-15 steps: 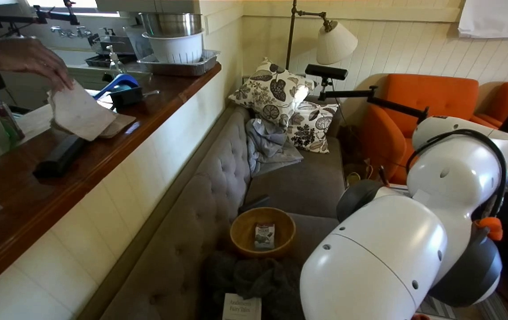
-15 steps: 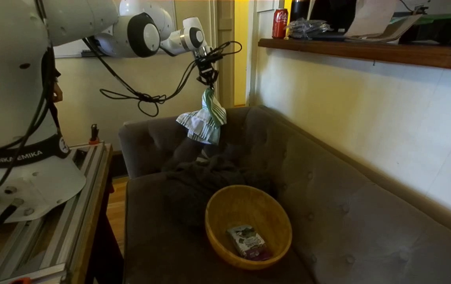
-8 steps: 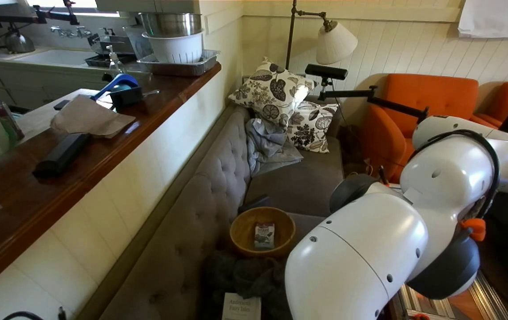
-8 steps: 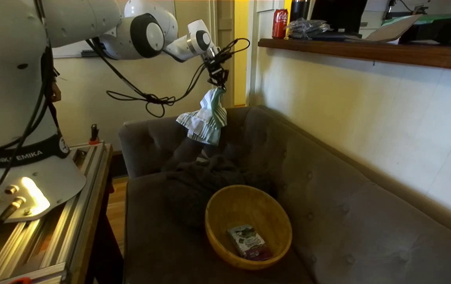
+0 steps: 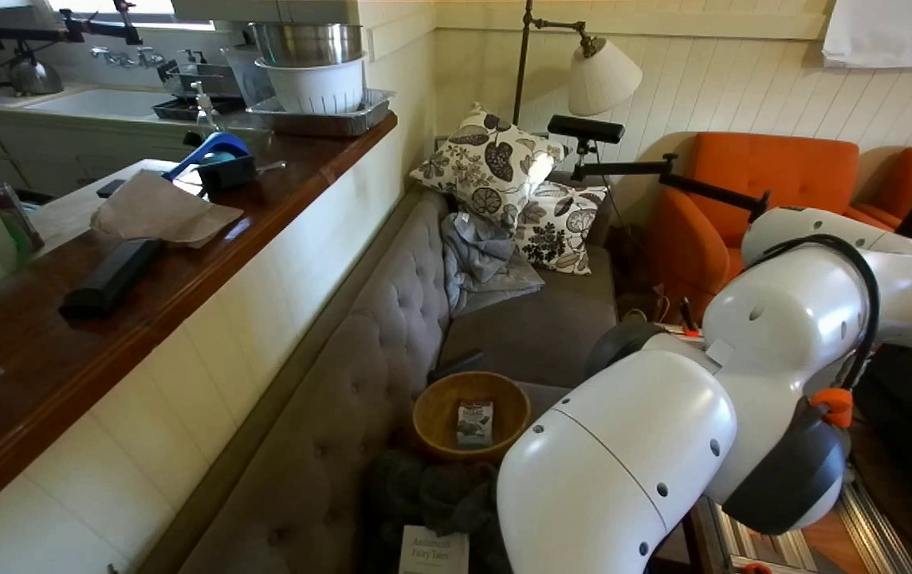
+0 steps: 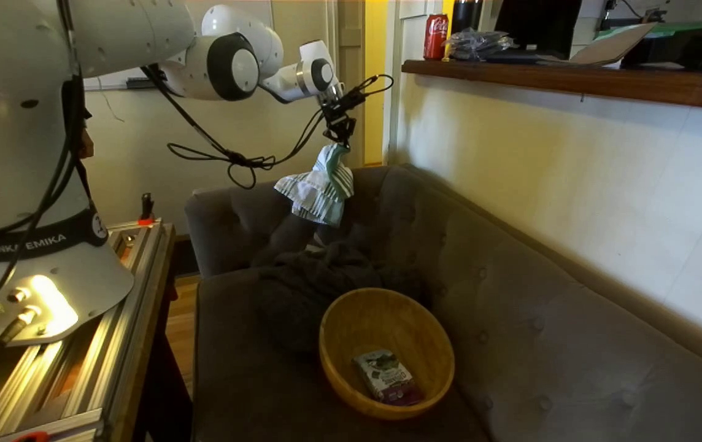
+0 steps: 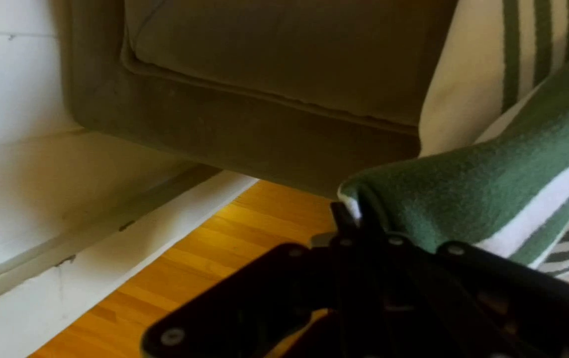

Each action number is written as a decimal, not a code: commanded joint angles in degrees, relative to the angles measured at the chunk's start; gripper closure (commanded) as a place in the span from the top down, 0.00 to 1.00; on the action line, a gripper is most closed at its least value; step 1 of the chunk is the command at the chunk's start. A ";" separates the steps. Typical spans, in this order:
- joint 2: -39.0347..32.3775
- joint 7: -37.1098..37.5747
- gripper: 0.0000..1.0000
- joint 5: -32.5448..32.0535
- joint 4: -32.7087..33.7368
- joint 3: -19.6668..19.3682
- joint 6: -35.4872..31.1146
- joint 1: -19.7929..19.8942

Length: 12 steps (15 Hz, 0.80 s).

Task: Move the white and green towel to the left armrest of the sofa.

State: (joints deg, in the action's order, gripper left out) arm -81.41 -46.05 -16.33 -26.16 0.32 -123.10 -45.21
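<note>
In the wrist view, the tool (image 7: 356, 220) is closed almost fully, with only a folded green edge of the white and green towel (image 7: 478, 191) pinched between its tips. In an exterior view, the towel goes down from this tool and becomes wider below, with its lower part at the far armrest (image 6: 219, 218) of the sofa (image 6: 547, 325); whether the cloth rests on this armrest or is only in front of it, I cannot tell.
</note>
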 commanded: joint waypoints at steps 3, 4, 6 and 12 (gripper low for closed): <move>-0.38 -7.46 0.01 0.64 0.83 1.41 -0.57 -0.27; -0.33 -4.56 0.01 0.49 0.12 0.37 -0.04 -0.21; -0.44 -4.69 0.04 0.49 0.32 0.34 0.04 -0.27; -1.25 2.16 0.01 -3.21 1.67 -4.60 -2.25 -1.62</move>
State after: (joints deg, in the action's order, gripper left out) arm -81.76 -49.54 -16.68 -26.08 0.22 -123.24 -45.46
